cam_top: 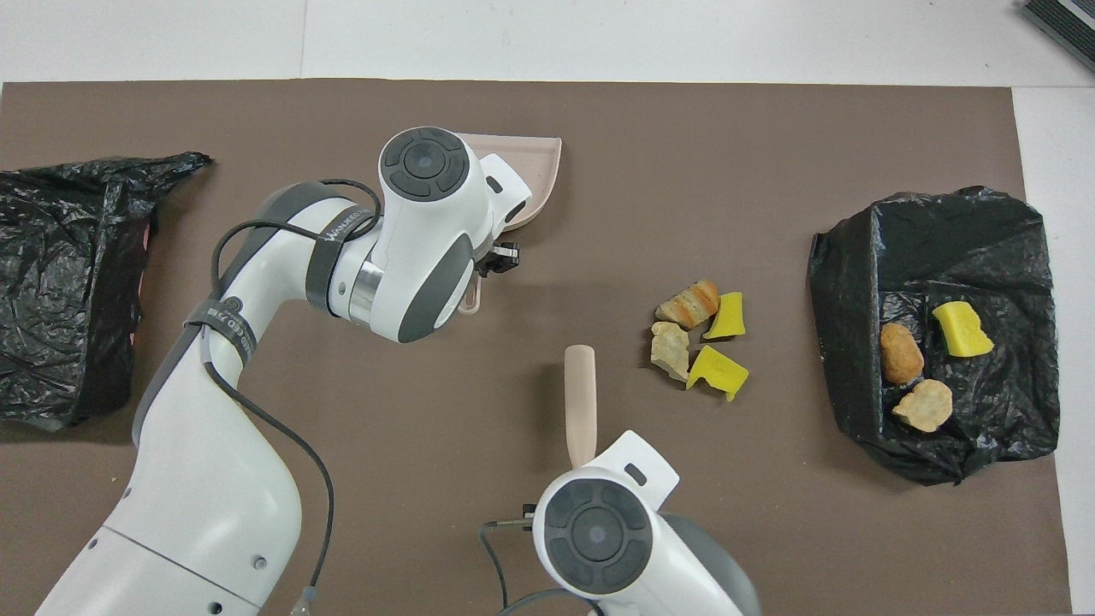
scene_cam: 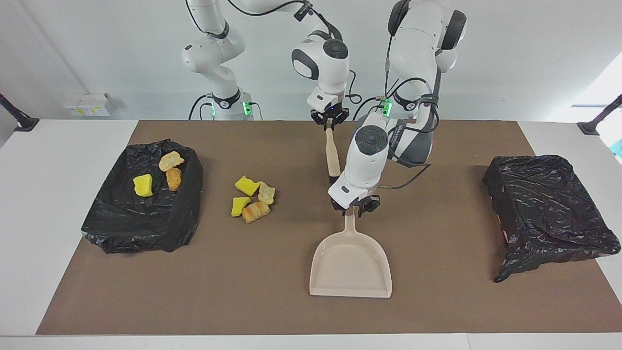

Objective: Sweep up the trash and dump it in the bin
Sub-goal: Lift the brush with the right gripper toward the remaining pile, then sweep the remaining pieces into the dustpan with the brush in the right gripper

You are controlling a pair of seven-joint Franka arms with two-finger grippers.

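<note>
Toward the right arm's end of the surface, four loose trash pieces, yellow sponge chunks and tan bread lumps, lie beside the right end effector, clamped on the beige wooden brush, long axis pointing away from the robots. Left end effector is clamped on the beige plastic dustpan handle, farther from the pile. Three more pieces sit in the black-bagged bin.

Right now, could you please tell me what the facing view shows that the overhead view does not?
Facing only: the right gripper shut on the beige long-handled brush, the left gripper shut on the handle of the beige plastic dustpan, the whole pan. Overhead only: a dark object at the table's farthest corner. Both: four loose yellow and tan trash pieces, three more in the black-bag-lined bin.
</note>
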